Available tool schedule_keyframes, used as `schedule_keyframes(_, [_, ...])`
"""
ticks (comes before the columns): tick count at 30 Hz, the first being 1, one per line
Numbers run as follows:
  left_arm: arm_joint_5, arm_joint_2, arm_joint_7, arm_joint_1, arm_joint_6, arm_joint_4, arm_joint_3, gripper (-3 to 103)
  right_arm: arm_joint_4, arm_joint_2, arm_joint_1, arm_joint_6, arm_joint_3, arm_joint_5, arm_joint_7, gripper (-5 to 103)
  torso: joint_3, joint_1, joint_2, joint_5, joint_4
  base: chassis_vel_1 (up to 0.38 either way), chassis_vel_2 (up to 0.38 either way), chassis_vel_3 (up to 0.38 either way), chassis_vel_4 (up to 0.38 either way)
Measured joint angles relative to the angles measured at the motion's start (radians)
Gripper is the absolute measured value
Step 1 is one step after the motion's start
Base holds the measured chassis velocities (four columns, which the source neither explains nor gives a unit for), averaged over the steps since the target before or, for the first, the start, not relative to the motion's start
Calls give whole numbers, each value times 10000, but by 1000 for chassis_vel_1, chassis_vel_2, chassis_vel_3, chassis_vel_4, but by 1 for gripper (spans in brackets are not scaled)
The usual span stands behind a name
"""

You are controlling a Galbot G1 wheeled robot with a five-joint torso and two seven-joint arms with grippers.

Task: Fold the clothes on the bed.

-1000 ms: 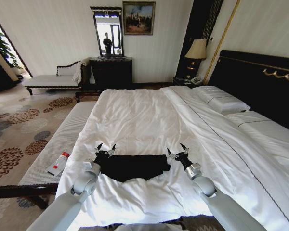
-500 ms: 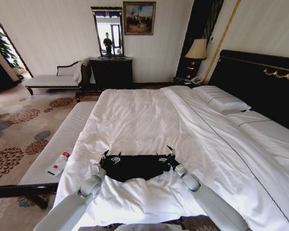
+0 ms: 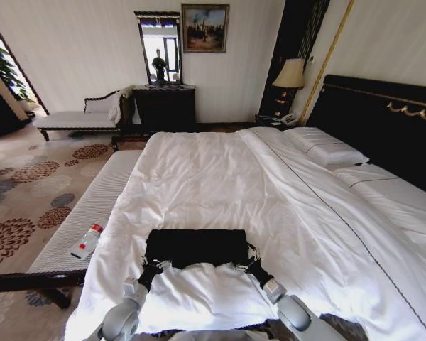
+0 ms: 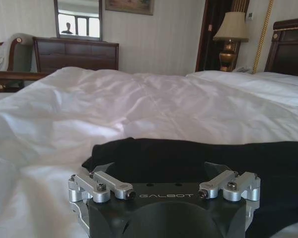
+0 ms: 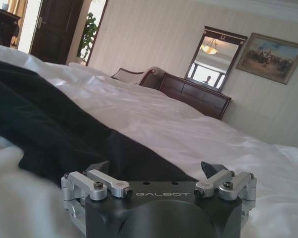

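The clothes, one black T-shirt (image 3: 196,246), lie as a flat rectangle on the white duvet of the bed (image 3: 220,177), near its foot. My left gripper (image 3: 155,268) rests at the shirt's near left corner and my right gripper (image 3: 250,266) at its near right corner. In the left wrist view the left gripper (image 4: 158,168) stands open, with the black shirt (image 4: 188,158) spread just beyond its fingertips. In the right wrist view the right gripper (image 5: 156,168) is open too, and the shirt (image 5: 44,134) stretches away ahead of it. No lettering shows on the fabric.
A narrow white-cushioned bench (image 3: 92,202) runs along the bed's left side and carries a small red-capped bottle (image 3: 86,242). Pillows (image 3: 326,149) and the dark headboard (image 3: 383,117) are at the right. A dresser (image 3: 163,106) and a chaise (image 3: 74,119) stand by the far wall.
Both grippers came down from above the shirt's far corners and drew back toward me to its near edge. The shirt was already near a rectangle and has hardly changed.
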Motion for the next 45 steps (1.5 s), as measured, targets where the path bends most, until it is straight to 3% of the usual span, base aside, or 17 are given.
schedule_keyframes(3, [923,-399,-355,689,-139,-595,-877,100,642,150,28,-370,247,603,219,100,0,1,0,1,0,0,0,0,0])
schedule_keyframes(5, [1174,-501,-385,948,-188,-765,-1093,100,809,176,64,-541,243,817,299,100,0,1,0,-1,2,0,0,0,0])
schedule_keyframes(8, [1493,-900,-422,2251,-399,-1664,-1774,100,1406,291,147,-1311,177,2273,608,100,0,1,0,-1,8,0,0,0,0])
schedule_keyframes(9, [1493,-900,-422,2251,-399,-1664,-1774,100,1406,291,147,-1311,177,2273,608,100,0,1,0,-1,8,0,0,0,0])
schedule_keyframes(14, [2307,-1333,-442,3750,-1264,-2800,-2509,100,2899,849,-187,-3470,613,7326,2322,100,1,1,-2,2,3,0,0,0,0])
schedule_keyframes(15, [2307,-1333,-442,3750,-1264,-2800,-2509,100,2899,849,-187,-3470,613,7326,2322,100,1,1,-2,2,3,0,0,0,0])
schedule_keyframes(19, [2520,-1650,-431,4804,-2014,-3567,-2915,100,3761,1245,-605,-4782,1576,9867,2336,100,1,1,-2,1,1,0,0,0,0])
schedule_keyframes(20, [2520,-1650,-431,4804,-2014,-3567,-2915,100,3761,1245,-605,-4782,1576,9867,2336,100,1,1,-2,1,1,0,0,0,0])
schedule_keyframes(23, [2576,-2024,-344,5524,-2498,-3880,-3068,100,3970,1316,-812,-6122,2143,11558,2075,100,1,1,-2,1,2,0,0,0,0])
schedule_keyframes(30, [3239,-2552,-422,6175,-3152,-4235,-2916,100,3249,1026,-766,-7161,2804,12486,1148,100,1,1,-2,0,3,0,0,0,0])
schedule_keyframes(34, [2904,-2707,-881,6464,-2454,-5356,-2784,100,2462,812,-518,-7447,2918,12363,526,100,2,2,-2,4,1,0,0,0,0])
schedule_keyframes(37, [2259,-2451,-1410,6312,-1122,-6224,-2818,100,1861,808,-139,-7524,2876,12242,220,100,3,4,-2,7,3,0,0,0,0])
schedule_keyframes(38, [2259,-2451,-1410,6312,-1122,-6224,-2818,100,1861,808,-139,-7524,2876,12242,220,100,3,4,-2,7,3,0,0,0,0])
schedule_keyframes(40, [1655,-2225,-1734,5818,-140,-6337,-2914,100,1516,820,101,-7576,2827,12186,38,100,3,4,-2,0,3,0,0,0,0])
schedule_keyframes(41, [1221,-2121,-1924,5104,656,-6361,-3075,100,1297,823,256,-7605,2794,12155,-95,100,3,3,-3,0,3,0,0,0,0])
schedule_keyframes(42, [1221,-2121,-1924,5104,656,-6361,-3075,100,1297,823,256,-7605,2794,12155,-95,100,3,3,-3,0,3,0,0,0,0])
schedule_keyframes(45, [374,-1788,-2241,4123,1671,-6366,-3398,100,1023,815,493,-7664,2702,12139,-218,100,3,4,-3,-3,-5,0,0,0,0])
